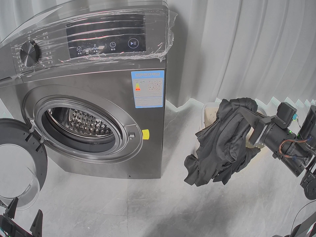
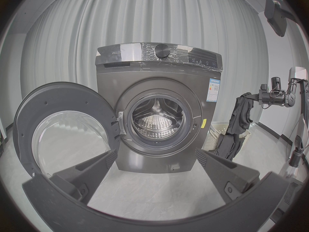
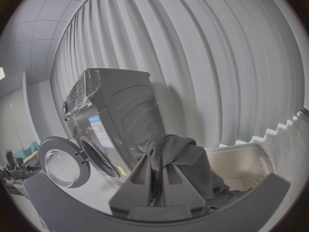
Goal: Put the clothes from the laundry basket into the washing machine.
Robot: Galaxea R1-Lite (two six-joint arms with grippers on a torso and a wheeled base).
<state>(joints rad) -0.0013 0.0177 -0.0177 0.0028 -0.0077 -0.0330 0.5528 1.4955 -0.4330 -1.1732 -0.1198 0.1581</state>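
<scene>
Dark clothes [image 1: 223,142] are gripped by the right tool [image 1: 247,111] over the laundry basket [image 1: 207,111]. Nothing is seen inside the open washing machine [image 1: 108,83] yet. The left tool [image 2: 155,152] is left open.

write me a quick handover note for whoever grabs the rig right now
Right gripper: shut on the dark garment, held up over the laundry basket, with the fabric hanging down.
Left gripper: open, holding nothing, low in front of the washing machine.
Door is swung wide open, so the drum is reachable.
Done: garment gripped and lifted. Left: carry it to the drum and release it inside. Whether more clothes lie in the basket is hidden by the garment.
</scene>
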